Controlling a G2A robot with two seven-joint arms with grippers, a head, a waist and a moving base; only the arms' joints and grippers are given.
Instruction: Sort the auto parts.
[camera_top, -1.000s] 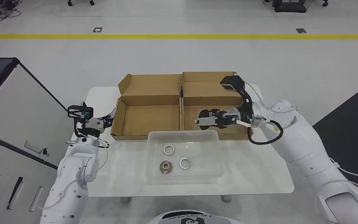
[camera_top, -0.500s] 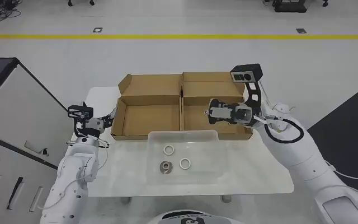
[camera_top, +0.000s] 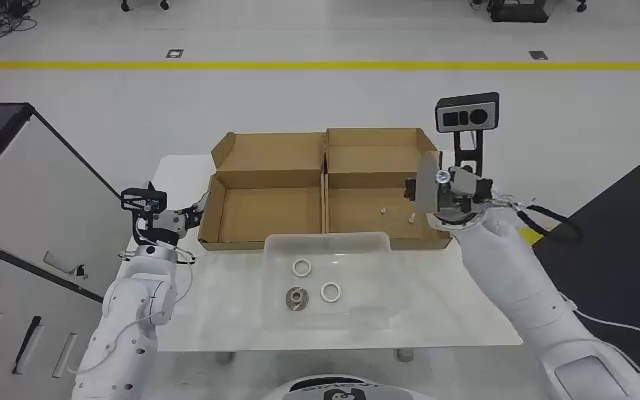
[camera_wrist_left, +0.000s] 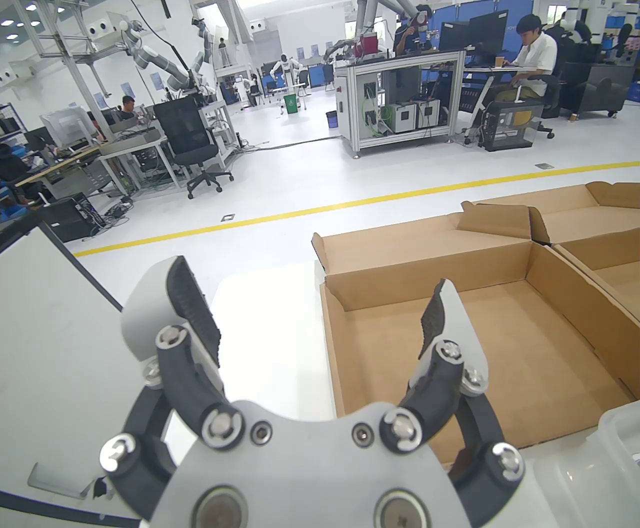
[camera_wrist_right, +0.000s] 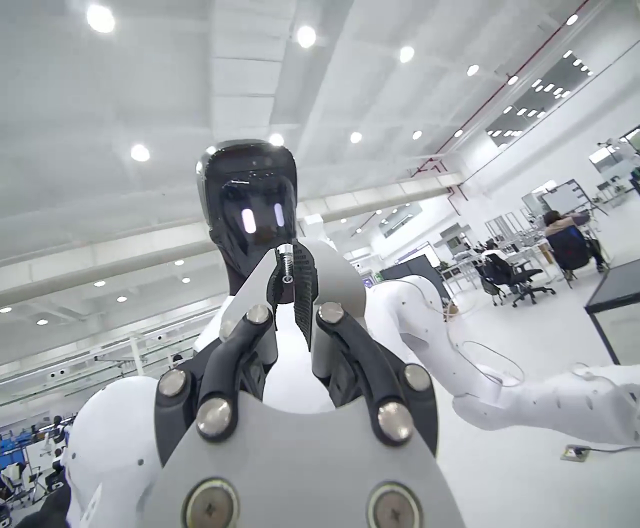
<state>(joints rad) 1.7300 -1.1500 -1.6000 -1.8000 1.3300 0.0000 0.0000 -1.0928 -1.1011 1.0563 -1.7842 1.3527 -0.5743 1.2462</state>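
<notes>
My right gripper (camera_wrist_right: 287, 259) is shut on a small threaded metal part (camera_wrist_right: 285, 263) and is turned upward, away from the table. From above, the right gripper (camera_top: 441, 178) sits at the right edge of the right cardboard box (camera_top: 350, 215). Two small parts (camera_top: 383, 210) (camera_top: 411, 214) lie on that box's floor. A clear tray (camera_top: 325, 240) holds two white rings (camera_top: 302, 267) (camera_top: 330, 292) and a metal geared part (camera_top: 295, 297). My left gripper (camera_wrist_left: 310, 295) is open with nothing in it, beside the left cardboard box (camera_wrist_left: 525, 340).
The left cardboard box (camera_top: 270, 215) has a bare floor and its lid flaps stand open at the back. A corner of the clear tray (camera_wrist_left: 620, 440) lies just in front of it. The white table (camera_top: 450, 300) has free room on the right.
My right arm has drawn back from over the right box towards its right edge. Its wrist has turned so the gripper faces up. The left arm has kept still.
</notes>
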